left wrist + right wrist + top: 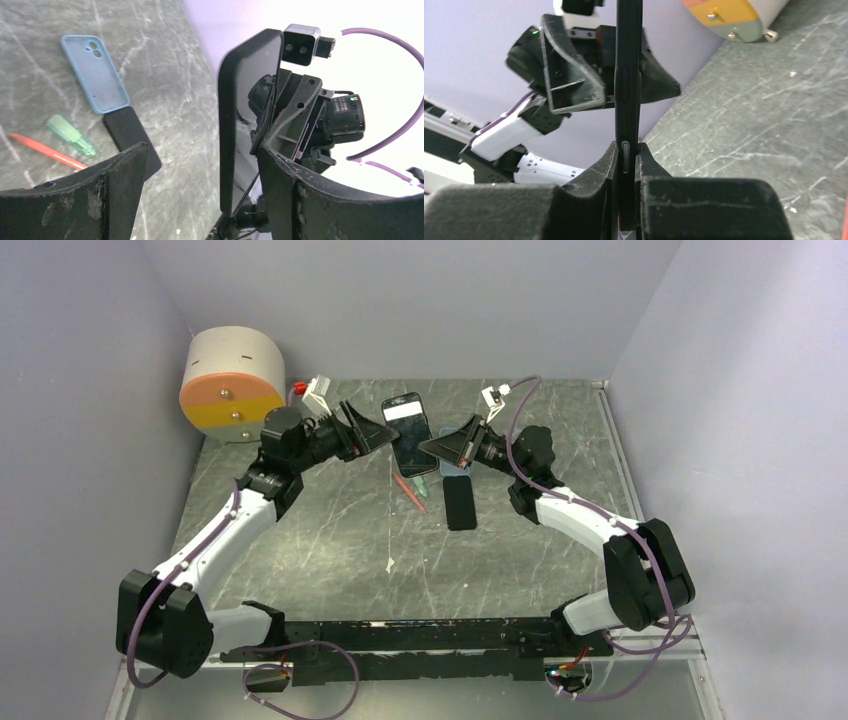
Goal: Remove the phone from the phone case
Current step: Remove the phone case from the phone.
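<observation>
A black phone (410, 432) is held above the table between my two grippers. My right gripper (432, 447) is shut on one long edge; in the right wrist view the phone (628, 90) stands edge-on with both pads of the gripper (628, 152) against its faces. My left gripper (385, 435) is open. In the left wrist view the phone (230, 125) stands between the spread fingers of that gripper (202, 150), nearer the right one, with a gap on both sides. An empty light-blue phone case (95, 72) lies on the table, partly under my right gripper (455, 468).
A flat black slab (460, 505) lies just in front of the blue case. A red pen (411, 492) and a small green piece (72, 135) lie to its left. A white cylinder with an orange and yellow face (232, 385) stands at the back left. Walls close three sides.
</observation>
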`<state>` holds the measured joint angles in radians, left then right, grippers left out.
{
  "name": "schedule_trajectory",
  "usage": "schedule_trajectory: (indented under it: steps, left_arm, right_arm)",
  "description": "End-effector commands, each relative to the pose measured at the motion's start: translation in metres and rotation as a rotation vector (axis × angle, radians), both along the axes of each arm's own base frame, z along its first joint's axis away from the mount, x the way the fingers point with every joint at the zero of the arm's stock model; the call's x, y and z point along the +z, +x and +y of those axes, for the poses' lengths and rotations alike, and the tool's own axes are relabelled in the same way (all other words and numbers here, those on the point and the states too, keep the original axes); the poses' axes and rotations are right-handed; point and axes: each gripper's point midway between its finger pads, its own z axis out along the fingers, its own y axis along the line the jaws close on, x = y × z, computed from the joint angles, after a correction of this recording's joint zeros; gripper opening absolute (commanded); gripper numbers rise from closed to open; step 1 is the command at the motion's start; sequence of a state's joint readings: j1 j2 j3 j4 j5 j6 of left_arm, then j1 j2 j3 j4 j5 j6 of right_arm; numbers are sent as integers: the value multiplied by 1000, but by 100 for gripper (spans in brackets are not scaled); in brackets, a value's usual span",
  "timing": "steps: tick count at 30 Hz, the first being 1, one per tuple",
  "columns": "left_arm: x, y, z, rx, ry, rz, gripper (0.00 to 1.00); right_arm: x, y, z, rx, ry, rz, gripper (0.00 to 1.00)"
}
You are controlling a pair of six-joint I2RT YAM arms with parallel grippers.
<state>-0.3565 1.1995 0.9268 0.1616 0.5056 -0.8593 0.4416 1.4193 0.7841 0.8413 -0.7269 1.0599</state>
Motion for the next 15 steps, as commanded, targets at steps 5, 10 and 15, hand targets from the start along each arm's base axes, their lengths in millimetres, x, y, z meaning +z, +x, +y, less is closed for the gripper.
schedule_trajectory:
  steps: [5,10,15]
  left_arm:
    - [40,-14,-25,-245,-189,-111,77]
    - [47,-20,-32,-326,-207,-148,69]
    - [49,-20,-33,-335,-207,-148,37]
  right_arm:
    - [53,-22,0,114,132,-177,0]
    - [56,-26,2,159,161,-176,0]
    - [56,-24,4,163,147,-180,0]
